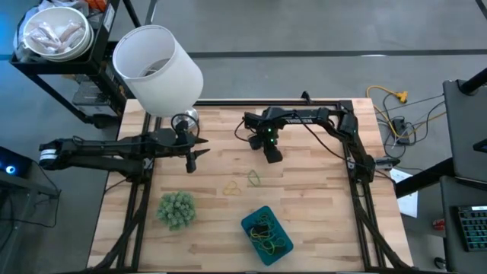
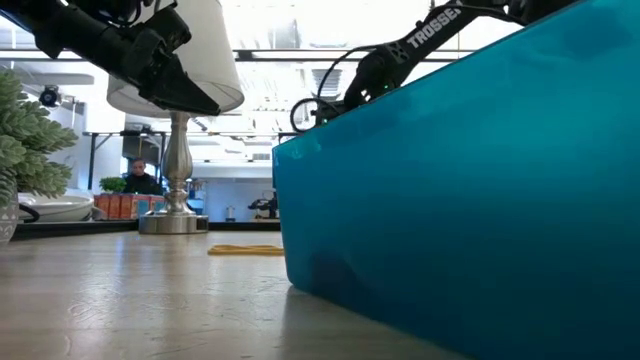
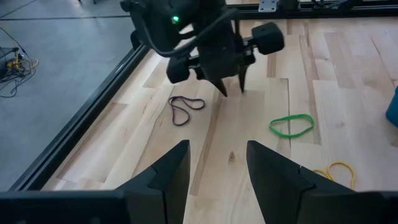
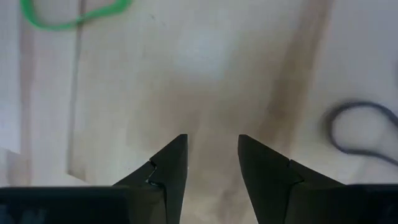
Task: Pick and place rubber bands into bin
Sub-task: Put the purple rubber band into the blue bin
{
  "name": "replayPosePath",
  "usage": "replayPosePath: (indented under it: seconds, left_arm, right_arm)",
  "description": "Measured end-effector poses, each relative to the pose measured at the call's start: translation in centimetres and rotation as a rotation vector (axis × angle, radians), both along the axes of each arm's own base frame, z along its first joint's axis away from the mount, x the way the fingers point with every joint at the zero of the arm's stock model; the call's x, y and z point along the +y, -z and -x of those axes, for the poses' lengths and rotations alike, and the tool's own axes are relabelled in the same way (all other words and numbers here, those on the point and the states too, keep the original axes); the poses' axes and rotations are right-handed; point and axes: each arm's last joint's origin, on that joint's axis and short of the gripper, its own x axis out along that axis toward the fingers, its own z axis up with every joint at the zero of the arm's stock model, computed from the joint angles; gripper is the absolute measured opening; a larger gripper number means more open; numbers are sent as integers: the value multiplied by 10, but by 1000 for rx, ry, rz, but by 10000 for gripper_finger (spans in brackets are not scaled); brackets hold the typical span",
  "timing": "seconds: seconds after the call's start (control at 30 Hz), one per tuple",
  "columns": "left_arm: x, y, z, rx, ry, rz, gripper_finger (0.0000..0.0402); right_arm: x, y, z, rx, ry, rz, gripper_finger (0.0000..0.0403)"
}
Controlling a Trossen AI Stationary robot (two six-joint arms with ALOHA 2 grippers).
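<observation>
My table [image 1: 319,228] is pale wood planks in a black frame. On it lie the teal bin [image 1: 267,235] with bands inside near the front edge, a potted green plant [image 1: 176,209] to its left, and a lamp [image 1: 157,70] at the back left corner. Loose on the wood are a yellow band [image 1: 231,188], a green band [image 1: 253,179] just beside it, and a dark band [image 3: 185,109] farther back

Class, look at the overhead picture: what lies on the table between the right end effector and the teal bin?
In the high view, between the right end effector and the bin lie a green rubber band and a yellow rubber band on bare wood.
</observation>
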Motion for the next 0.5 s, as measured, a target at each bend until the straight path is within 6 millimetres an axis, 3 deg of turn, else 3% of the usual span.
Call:
replayPosePath:
  seconds: [0.5]
  left_arm:
    - [0, 0, 0, -2, -2, 0, 143]
  right_arm:
    - [-22, 0, 0, -87, -13, 38, 123]
